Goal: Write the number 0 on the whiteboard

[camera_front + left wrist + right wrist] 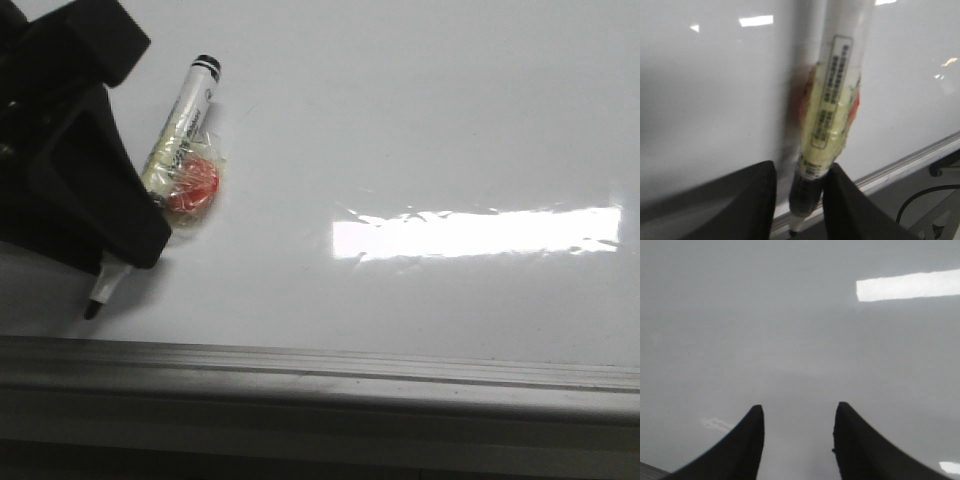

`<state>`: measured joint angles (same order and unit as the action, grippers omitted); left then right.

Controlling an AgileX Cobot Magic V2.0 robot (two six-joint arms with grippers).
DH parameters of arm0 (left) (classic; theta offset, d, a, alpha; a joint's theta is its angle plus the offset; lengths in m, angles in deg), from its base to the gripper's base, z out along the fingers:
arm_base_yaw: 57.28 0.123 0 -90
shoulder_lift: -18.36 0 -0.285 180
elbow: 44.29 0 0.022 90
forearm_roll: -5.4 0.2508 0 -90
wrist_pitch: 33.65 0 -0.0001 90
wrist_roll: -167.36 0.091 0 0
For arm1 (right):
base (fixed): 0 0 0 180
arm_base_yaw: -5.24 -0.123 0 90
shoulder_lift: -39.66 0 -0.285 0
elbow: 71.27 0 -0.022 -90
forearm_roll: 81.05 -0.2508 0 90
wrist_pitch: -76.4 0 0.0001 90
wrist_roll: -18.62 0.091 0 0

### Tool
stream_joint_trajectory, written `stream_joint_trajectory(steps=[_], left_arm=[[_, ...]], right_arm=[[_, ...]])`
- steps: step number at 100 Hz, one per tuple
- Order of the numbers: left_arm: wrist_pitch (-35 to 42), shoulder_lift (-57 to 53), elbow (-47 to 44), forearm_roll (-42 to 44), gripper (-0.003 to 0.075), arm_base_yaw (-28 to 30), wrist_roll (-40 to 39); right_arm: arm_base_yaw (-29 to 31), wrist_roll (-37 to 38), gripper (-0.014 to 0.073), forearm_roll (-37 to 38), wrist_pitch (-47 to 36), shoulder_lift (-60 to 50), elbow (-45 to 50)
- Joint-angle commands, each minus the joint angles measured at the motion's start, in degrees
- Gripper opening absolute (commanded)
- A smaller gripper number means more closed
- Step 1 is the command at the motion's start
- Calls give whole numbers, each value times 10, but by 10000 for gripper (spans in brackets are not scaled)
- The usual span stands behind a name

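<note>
The whiteboard (420, 110) is glossy white and fills the front view; no number 0 shows on it. A white marker (182, 112) with a black end lies at the near left, wrapped in clear tape with a red round piece (192, 185). Its black tip (93, 308) points at the grey rail (320, 365). My left gripper (125, 262) stands around the marker's tip end. In the left wrist view the marker (832, 115) touches one finger of my left gripper (800, 172), with a gap to the other. My right gripper (797, 412) is open and empty over bare board (790, 315).
A bright rectangular light glare (480, 232) lies on the board to the right of centre. The grey rail runs along the board's near edge. Beyond the board edge in the left wrist view, a cable and frame (935, 200) show.
</note>
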<state>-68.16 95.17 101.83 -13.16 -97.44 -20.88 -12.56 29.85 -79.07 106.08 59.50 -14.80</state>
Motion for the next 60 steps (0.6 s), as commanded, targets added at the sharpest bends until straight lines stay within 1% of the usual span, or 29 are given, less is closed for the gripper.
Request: stream_joint_trajectory(steps=[1,8,21,26,29,36,41,43,48,54,60], left_arm=[[14,9,11,17,54,0,3],[14,11,11,18,-20,0,16],[15,10,11,21,-20,0,20],[12,4,11,15,-20,-3,36],[12,-2,11,15,-20,-8,52],[11,-22,15,15,-20,-32,96],[8,-36,21,15,-20,-55,136],[6,-43,25,15,-20,-67,154],[-1,-56,36,19,-20,-94,192],[-13,-67,51,27,-20,-128,235],[-26,-72,67,49,-20,-156,263]], right_arm=[[0,-7,276,7,-40,11,-18],[0,-7,276,7,-40,11,-18],[0,-7,276,7,-41,11,-22],[0,-12,276,-2,-43,11,-31],[0,-30,275,-15,-42,11,-41],[-5,-131,274,-80,-42,13,-68],[-12,-234,274,-137,-38,20,-90],[-16,-259,274,-160,-34,25,-100],[-28,-351,275,-211,-15,42,-124],[-44,-425,275,-256,26,71,-154],[-63,-487,275,-279,70,111,-188]])
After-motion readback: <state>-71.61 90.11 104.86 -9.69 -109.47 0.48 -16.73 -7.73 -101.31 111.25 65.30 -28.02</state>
